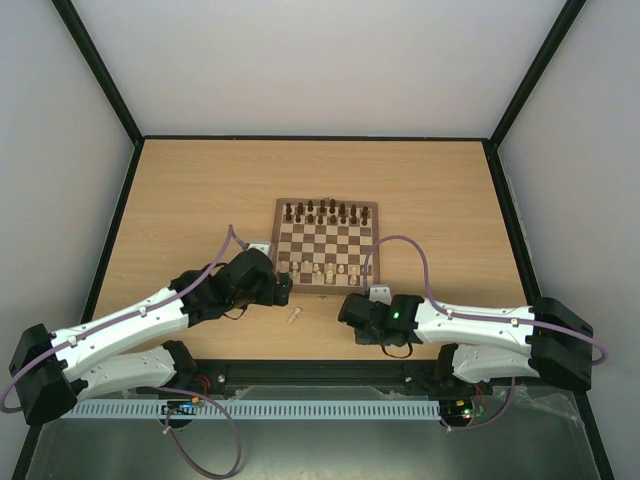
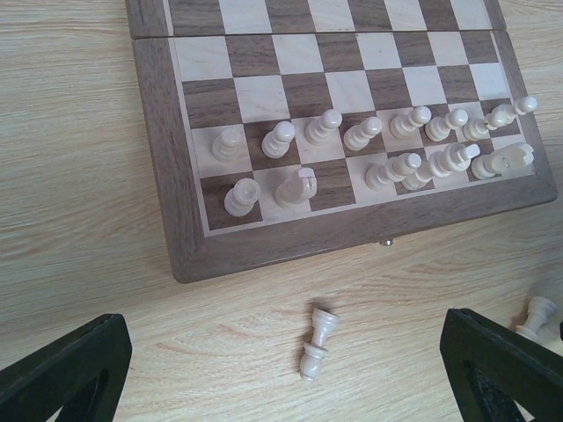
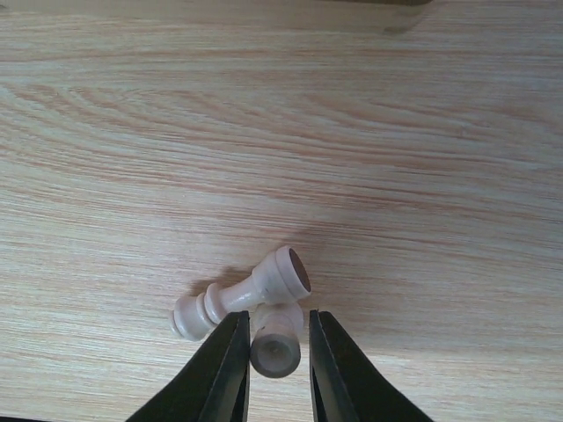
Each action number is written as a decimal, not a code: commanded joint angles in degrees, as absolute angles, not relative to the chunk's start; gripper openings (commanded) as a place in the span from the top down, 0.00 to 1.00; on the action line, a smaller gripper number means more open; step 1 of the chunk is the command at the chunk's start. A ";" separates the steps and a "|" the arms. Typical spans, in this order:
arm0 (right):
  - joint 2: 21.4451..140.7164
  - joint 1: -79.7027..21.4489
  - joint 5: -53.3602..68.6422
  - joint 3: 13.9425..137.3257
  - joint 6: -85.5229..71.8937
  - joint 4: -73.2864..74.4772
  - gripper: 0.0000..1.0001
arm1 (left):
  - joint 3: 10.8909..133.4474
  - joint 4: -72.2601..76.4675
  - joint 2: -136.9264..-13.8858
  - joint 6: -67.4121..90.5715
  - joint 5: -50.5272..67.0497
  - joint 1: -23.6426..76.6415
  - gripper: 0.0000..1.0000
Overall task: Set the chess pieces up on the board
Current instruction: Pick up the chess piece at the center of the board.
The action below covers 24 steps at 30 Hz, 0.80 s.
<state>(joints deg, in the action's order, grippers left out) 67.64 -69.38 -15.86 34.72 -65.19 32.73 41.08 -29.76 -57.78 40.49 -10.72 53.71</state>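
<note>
Setup mostly done. The chessboard (image 1: pixel 325 245) sits mid-desk, with dark pieces (image 1: pixel 328 211) lined along its far edge. The pale chess pieces (image 2: pixel 362 132) stand in the two rows at its near edge, and at least one back-row square is bare beside the knight (image 2: pixel 296 186). Left over: a toppled pale piece (image 2: pixel 317 343) on the desk (image 1: pixel 200 190) just off the board's near edge. Two more are near the desk's near edge under the right arm, a lying piece (image 3: pixel 242 299) and a second piece (image 3: pixel 275 338) touching it. The right claw (image 3: pixel 280 374) is narrowed around that second piece, fingers hugging both sides. Cannot tell if the grip is firm; the piece looks to rest on the desk. The left claw (image 2: pixel 283 369) is released, spread wide, empty, over the toppled piece. Judged late stage, about three pieces left to place.
</note>
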 commanded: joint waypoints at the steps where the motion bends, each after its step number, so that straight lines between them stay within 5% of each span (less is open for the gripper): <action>1: 68.61 -68.54 -16.21 34.22 -63.63 33.16 0.81 | 41.83 -29.51 -58.12 40.51 -11.69 53.94 0.01; 10: 69.67 -68.21 -15.64 34.92 -62.58 32.69 0.88 | 41.70 -29.47 -58.23 40.64 -11.78 53.88 0.01; 17: 70.22 -68.20 -14.68 34.60 -62.47 32.97 0.75 | 41.66 -29.53 -58.39 40.71 -11.68 53.84 0.01; 24: 68.93 -68.20 -14.11 33.57 -63.00 33.25 0.92 | 41.37 -29.69 -57.96 40.91 -11.86 53.88 0.01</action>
<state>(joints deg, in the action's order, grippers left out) 69.76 -68.31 -14.20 34.79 -62.17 31.35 41.08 -29.65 -58.13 40.53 -10.96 53.71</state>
